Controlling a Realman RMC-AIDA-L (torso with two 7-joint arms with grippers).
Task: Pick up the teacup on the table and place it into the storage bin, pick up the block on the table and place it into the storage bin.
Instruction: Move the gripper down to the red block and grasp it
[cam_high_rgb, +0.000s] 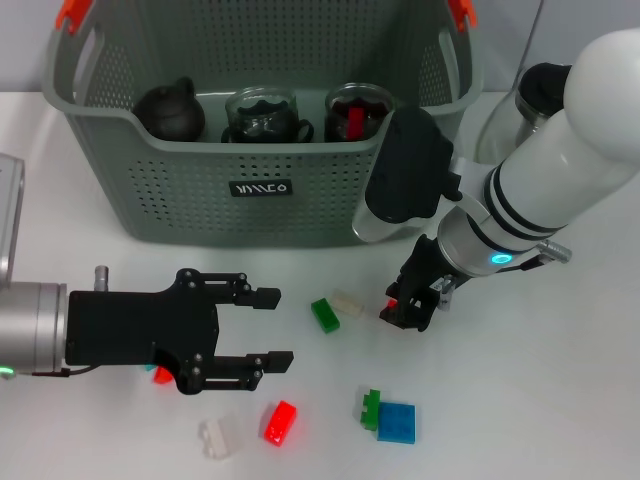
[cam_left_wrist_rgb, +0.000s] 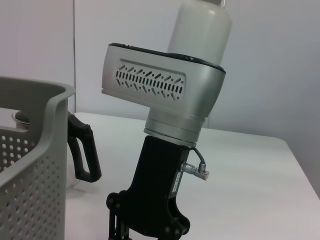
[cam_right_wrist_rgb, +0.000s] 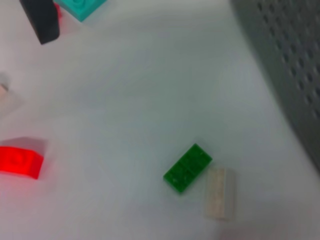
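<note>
Three vessels sit along the near wall inside the large grey-green perforated plastic storage bin (cam_high_rgb: 200, 195): a dark round teapot (cam_high_rgb: 170, 110), a clear glass teacup (cam_high_rgb: 262, 115), and a second glass cup (cam_high_rgb: 357, 112) with something red inside. The bin stands at the back of the white table (cam_high_rgb: 560, 400), with orange handle clips (cam_high_rgb: 72, 12) on its upper corners. A small dark label (cam_high_rgb: 260, 187) on its front wall carries a white logo whose letters cannot be read.

Loose blocks lie on the table in front of the bin. A green block (cam_high_rgb: 324, 314) rests just beside a cream block (cam_high_rgb: 348, 304). Farther forward are a joined green and blue block (cam_high_rgb: 390, 417), a red block (cam_high_rgb: 280, 422) and a white block (cam_high_rgb: 219, 436).

The right gripper (cam_high_rgb: 408, 308) points down at the table, just in front of the bin's right corner. Its dark fingers are closed around a small red block (cam_high_rgb: 391, 304), at or just above the table surface.

The left gripper (cam_high_rgb: 268, 327) hovers low at the left front, reaching sideways, its jaws spread wide and holding nothing. Another small red piece (cam_high_rgb: 162, 375) peeks out from beneath it.

A clear glass jug (cam_high_rgb: 510, 125) stands to the right of the bin, behind the right arm.
</note>
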